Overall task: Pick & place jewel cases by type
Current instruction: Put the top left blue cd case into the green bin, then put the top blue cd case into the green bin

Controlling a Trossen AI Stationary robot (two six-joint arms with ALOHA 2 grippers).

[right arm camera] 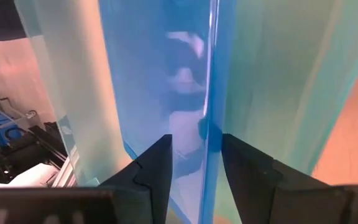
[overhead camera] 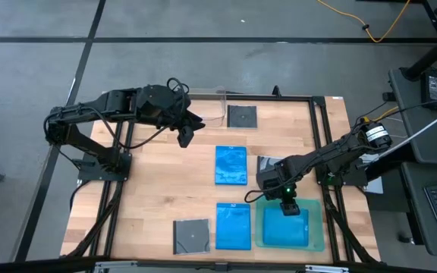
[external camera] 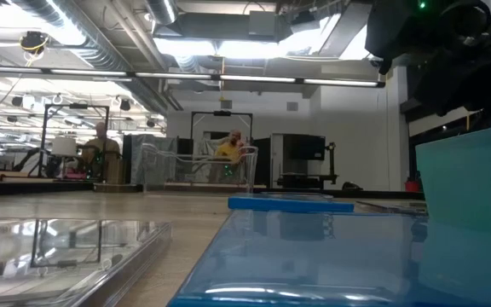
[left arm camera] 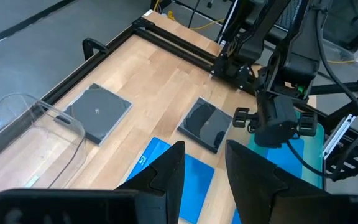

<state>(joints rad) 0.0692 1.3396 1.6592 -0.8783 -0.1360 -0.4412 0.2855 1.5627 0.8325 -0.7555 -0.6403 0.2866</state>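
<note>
- Right hand: positioned over the far edge of the green translucent tray at the near right of the surface. In the right wrist view its fingers stand a little apart on either side of the edge of a blue case, with a narrow gap showing; whether they grip the case cannot be told.
- Blue case in the tray: lies flat inside the green tray.
- Left hand: hangs above the far left part of the surface, beside the clear plastic tub. Its fingers are parted and hold nothing.
- Second blue case: lies flat at the centre of the surface.
- Third blue case: lies flat at the near edge, just left of the green tray.
- Dark square case: at the far edge, just right of the tub.
- Second dark case: at the near edge, just left of the third blue case.
- Third dark case: right of the central blue case, partly hidden under the right arm in the high view.
</note>
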